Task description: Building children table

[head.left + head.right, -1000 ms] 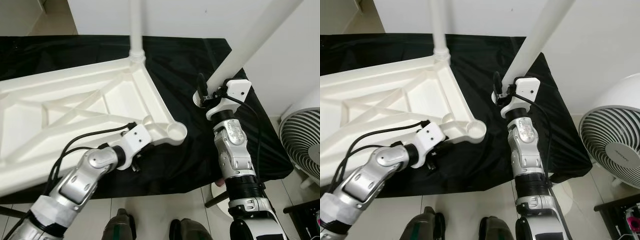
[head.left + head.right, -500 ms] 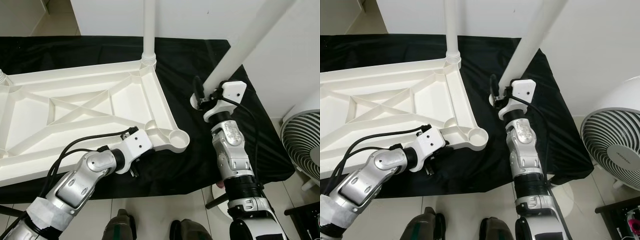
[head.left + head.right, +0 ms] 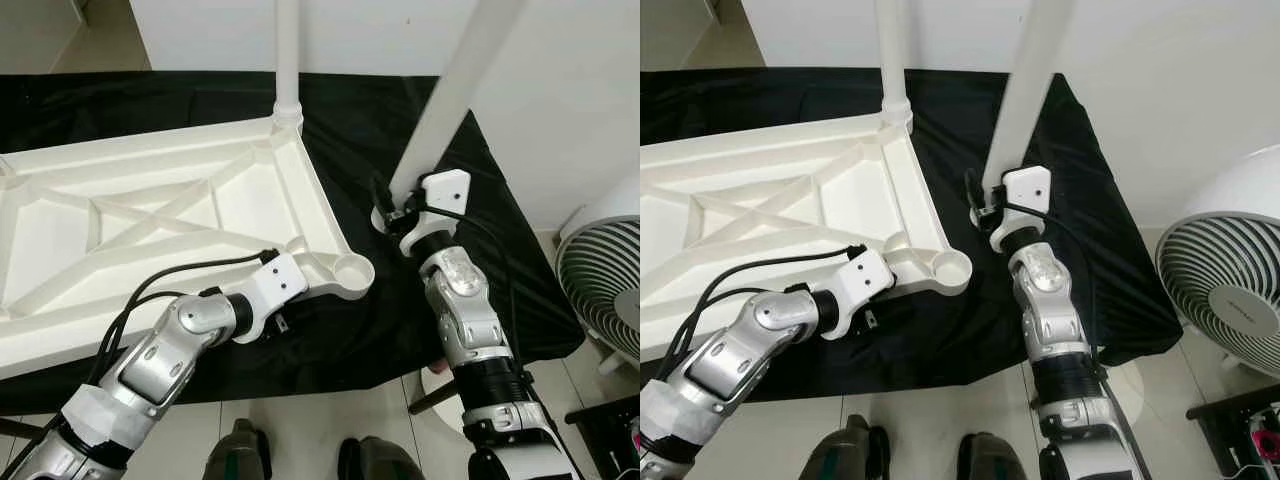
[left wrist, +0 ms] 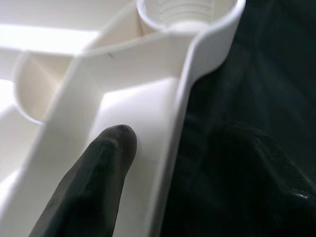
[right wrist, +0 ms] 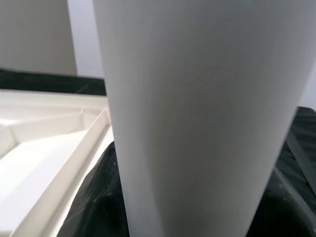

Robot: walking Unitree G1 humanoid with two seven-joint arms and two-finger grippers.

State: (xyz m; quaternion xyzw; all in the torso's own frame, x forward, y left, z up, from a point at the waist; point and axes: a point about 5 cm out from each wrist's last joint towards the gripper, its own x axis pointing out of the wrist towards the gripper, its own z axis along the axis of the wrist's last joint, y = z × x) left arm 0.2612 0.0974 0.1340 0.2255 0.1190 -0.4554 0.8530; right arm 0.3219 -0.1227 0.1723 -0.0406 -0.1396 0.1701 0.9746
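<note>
The white tabletop lies upside down on a black cloth. One white leg stands in its far corner socket. The near corner socket is an empty ring. My left gripper is open around the tabletop's rim just beside that socket. In the left wrist view one black finger lies inside the rim and the other outside it. My right gripper is shut on the lower end of a second white leg. It holds that leg nearly upright over the cloth, a short way right of the empty socket.
The black cloth ends just right of my right arm. A white floor fan stands beyond it at the right. A white wall rises behind. My feet are on the tiled floor below the near edge.
My right gripper has carried the leg left, toward the empty socket, and the leg now stands more upright. My left gripper stays open around the rim.
</note>
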